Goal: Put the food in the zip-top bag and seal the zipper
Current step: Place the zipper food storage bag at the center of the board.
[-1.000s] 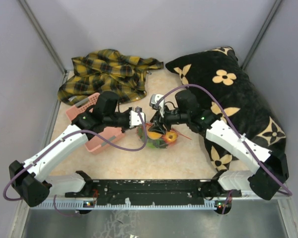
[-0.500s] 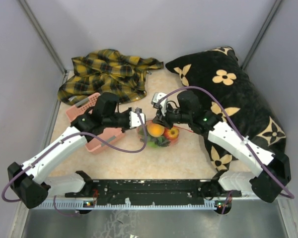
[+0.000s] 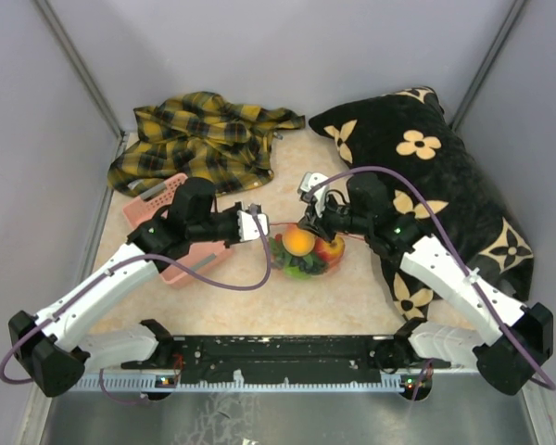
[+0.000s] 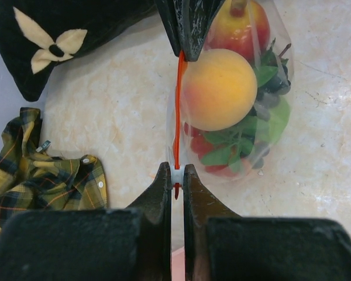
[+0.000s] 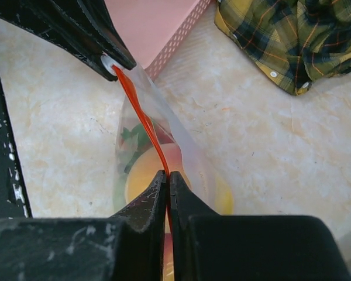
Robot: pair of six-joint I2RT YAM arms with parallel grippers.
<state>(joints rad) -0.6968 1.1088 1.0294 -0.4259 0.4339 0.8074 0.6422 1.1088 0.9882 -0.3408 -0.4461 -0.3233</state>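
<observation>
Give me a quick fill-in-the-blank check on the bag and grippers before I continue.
The left gripper and right gripper are both shut on the ____ zipper. The food sits ____ the zip-top bag. The pink basket lies on the robot's ____ side.
Missing words: red; inside; left.

Table point(image 3: 352, 287), plaid shirt point(image 3: 204, 139), pillow point(image 3: 426, 176), pink basket point(image 3: 187, 262)

The food point(image 4: 219, 88) lies in the zip-top bag point(image 3: 308, 258) in the middle of the worktop point(image 3: 287, 306), between the left pincer point(image 3: 258, 223) and the right pincer point(image 3: 308, 222), with the basket point(image 3: 144, 209) to its left, the shirt point(image 3: 204, 139) behind the basket and the pillow point(image 3: 426, 176) on the right.
</observation>
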